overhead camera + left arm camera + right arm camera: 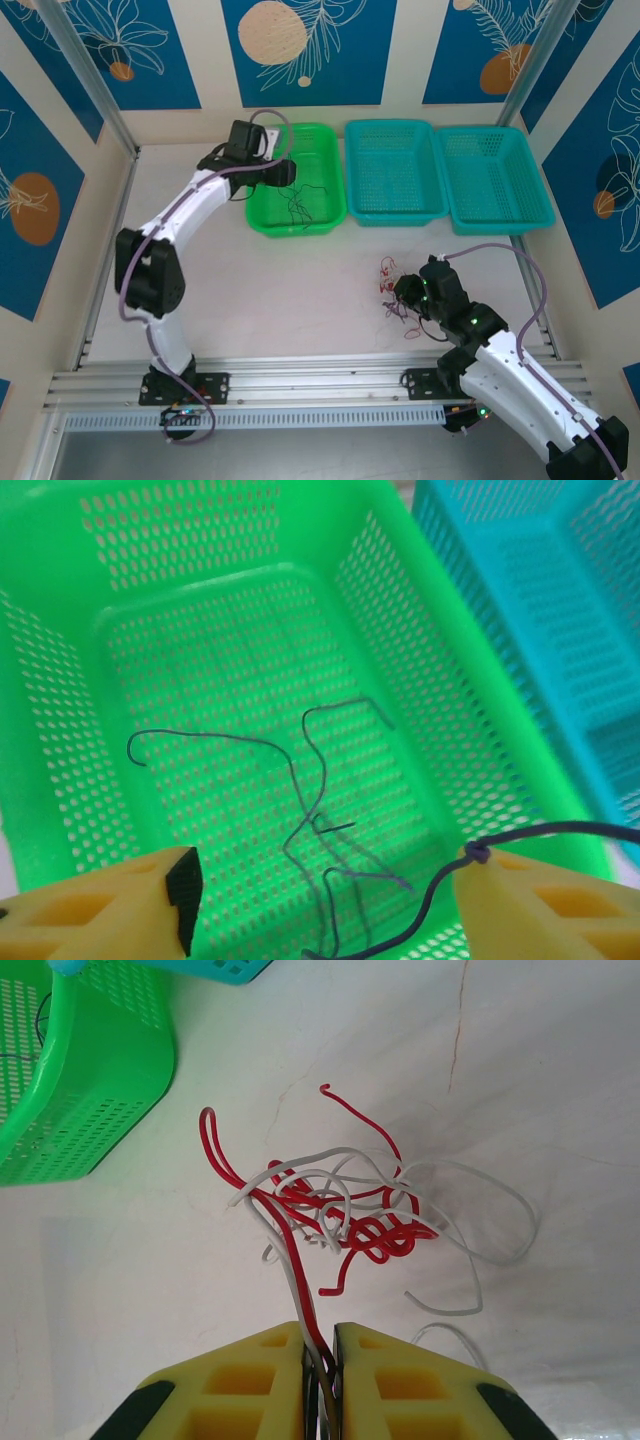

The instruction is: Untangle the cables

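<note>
A tangle of red and whitish cables (340, 1210) lies on the white table, right of centre (388, 275). My right gripper (320, 1345) is shut on a red and a whitish strand that lead out of the tangle; in the top view it sits just right of the heap (405, 290). Thin dark and purple-blue cables (310, 780) lie loose on the floor of the green basket (60, 780), also seen from above (300, 205). My left gripper (325, 900) hovers open over that basket (280, 172). One purple-blue strand (540, 830) drapes over its right fingertip (520, 890).
Two teal baskets (395, 170) (495, 178) stand in a row right of the green basket (325, 140) along the back wall. A few more thin strands (400, 318) lie beside the right gripper. The green basket's corner (90, 1080) is at the upper left of the right wrist view.
</note>
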You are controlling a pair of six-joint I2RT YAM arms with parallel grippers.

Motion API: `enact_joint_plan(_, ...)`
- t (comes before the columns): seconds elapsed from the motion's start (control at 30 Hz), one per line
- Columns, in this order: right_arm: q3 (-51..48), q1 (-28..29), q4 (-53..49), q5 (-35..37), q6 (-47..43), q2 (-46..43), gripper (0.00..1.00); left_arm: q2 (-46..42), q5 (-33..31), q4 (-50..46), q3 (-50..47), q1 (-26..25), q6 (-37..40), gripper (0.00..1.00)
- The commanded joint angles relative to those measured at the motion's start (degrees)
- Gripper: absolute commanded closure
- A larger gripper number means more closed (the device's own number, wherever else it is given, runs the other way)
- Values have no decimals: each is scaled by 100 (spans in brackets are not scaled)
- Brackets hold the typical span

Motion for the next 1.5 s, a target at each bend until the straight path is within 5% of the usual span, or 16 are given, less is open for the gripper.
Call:
enact_joint_plan(0.0, 21, 47, 32, -60, 92, -55, 84, 381, -261, -1147, 221, 79, 490, 34)
enact_joint_plan(0.1, 88, 50, -45, -54, 54, -52, 84, 489, -881, -1477, 415, 80, 905, 31)
enact_joint_plan(0.23, 120, 54, -71, -41, 30, -47, 84, 756, -2924, -2001, 764, -17, 1974, 28)
enact_joint_plan(0.3, 80, 46, -10, -32, 43, -39, 84, 713, -3120, -2022, 735, -17, 2225, 28)
enact_joint_plan(0.43, 2, 45, 129, -4, 100, -13, 83, 251, -2008, -1811, 499, -17, 1943, 28)
enact_joint_plan(0.67, 260, 34, 89, -63, -29, 215, 88, -1641, 442, -24, -855, -37, 354, 28)
enact_joint_plan(0.83, 550, 78, 418, -735, -431, 569, 95, -3215, 1314, 1393, -2248, -222, -906, 27)
enact_joint_plan(1.03, 959, 276, 806, -1280, -765, 1280, 98, -4675, 1324, 2207, -3791, -939, -984, 26)
enact_joint_plan(1.23, 1182, 444, 918, -1279, -836, 1820, 98, -4729, 606, 1828, -4430, -1565, -357, 28)
enact_joint_plan(1.33, 1184, 484, 916, -1207, -710, 1927, 98, -4425, 303, 2589, -4976, -1784, -1209, 29)
enact_joint_plan(1.47, 1144, 525, 885, -1158, -539, 1912, 98, -3753, 218, 4139, -5662, -1787, -3249, 32)
